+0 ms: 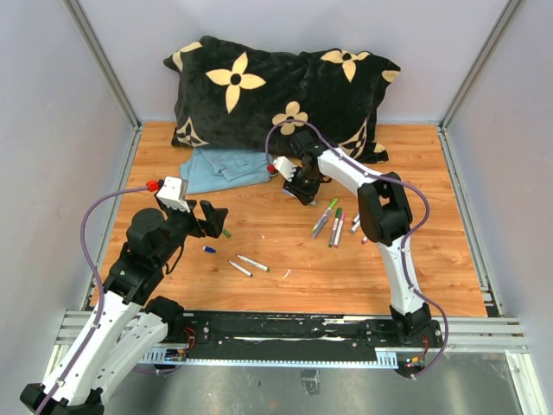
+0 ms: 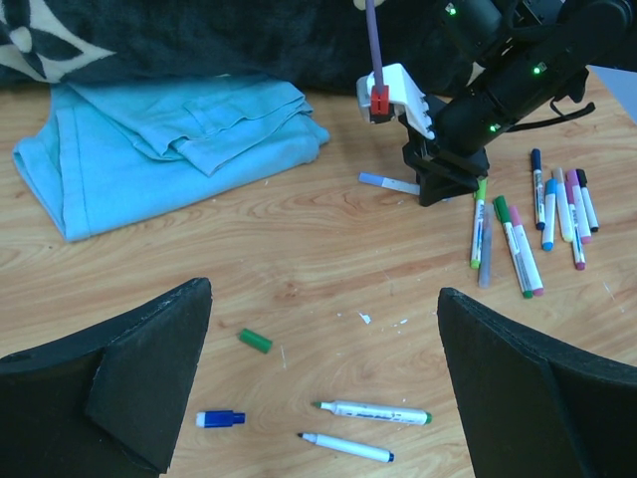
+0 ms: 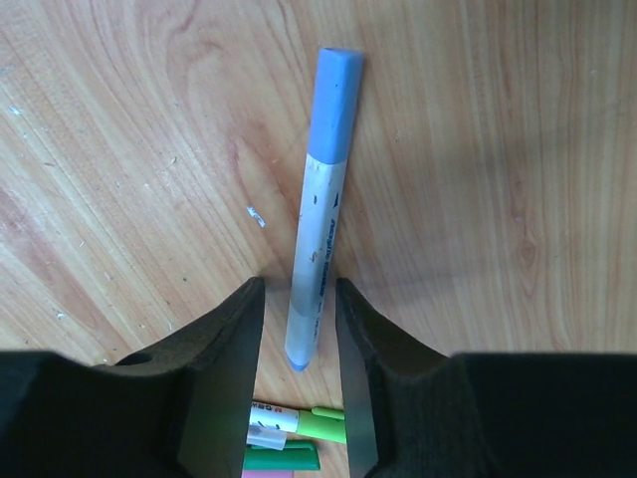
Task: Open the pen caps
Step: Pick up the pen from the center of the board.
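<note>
A white pen [image 3: 320, 249] with a light-blue cap [image 3: 336, 105] lies on the wooden table. My right gripper [image 3: 299, 299] is lowered over its rear end, open, with one finger on each side and thin gaps to the barrel; it also shows as the right gripper [image 1: 302, 192] from above. My left gripper [image 2: 323, 291] hangs wide open and empty over two uncapped pens [image 2: 376, 411], a loose green cap [image 2: 255, 341] and a loose blue cap [image 2: 220, 418]. Several capped pens [image 2: 528, 229] lie to the right of the right gripper.
A folded blue cloth [image 1: 220, 166] lies at the back left, just in front of a black flowered pillow [image 1: 276, 86]. Metal frame posts and grey walls close in the table on both sides.
</note>
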`<act>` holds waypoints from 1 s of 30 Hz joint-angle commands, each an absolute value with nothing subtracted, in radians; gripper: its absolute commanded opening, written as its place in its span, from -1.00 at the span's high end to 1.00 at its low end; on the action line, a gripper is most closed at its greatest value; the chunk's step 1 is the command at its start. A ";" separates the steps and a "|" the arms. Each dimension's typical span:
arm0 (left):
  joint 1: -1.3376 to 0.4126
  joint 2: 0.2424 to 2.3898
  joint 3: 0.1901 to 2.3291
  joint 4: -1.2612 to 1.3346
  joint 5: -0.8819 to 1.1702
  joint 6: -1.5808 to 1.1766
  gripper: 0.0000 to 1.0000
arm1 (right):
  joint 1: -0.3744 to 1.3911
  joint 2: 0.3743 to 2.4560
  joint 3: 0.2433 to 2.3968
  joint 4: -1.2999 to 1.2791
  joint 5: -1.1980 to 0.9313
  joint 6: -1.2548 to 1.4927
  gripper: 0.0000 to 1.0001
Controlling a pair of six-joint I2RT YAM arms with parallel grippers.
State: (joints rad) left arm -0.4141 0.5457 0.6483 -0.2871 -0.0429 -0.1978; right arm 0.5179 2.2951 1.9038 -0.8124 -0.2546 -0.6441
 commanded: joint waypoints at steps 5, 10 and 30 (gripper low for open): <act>-0.402 0.538 0.643 -0.273 -0.038 -0.182 -0.99 | 0.541 2.285 1.850 -0.841 -0.226 -0.646 0.57; -0.402 0.543 0.642 -0.275 -0.038 -0.184 -0.99 | 0.541 2.259 1.848 -0.840 -0.268 -0.630 0.89; -0.402 0.506 0.449 -0.008 0.240 -0.645 -0.99 | 0.492 1.996 1.680 -0.701 -0.605 -0.517 0.99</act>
